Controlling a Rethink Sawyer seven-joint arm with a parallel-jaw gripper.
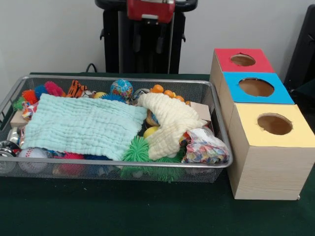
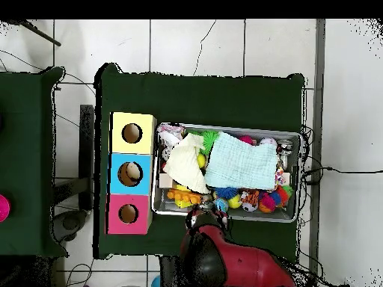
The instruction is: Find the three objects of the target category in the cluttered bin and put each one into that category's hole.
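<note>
step: search not begun, judged | tool drawn back behind bin, state open | next: lift mint cloth below-forward of tool, uncover toys for red hole

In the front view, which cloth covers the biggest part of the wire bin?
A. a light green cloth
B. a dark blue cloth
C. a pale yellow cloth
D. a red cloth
A: the light green cloth lies spread over the left and middle of the bin, while the pale yellow cloth beside it is bunched and covers less.
</note>
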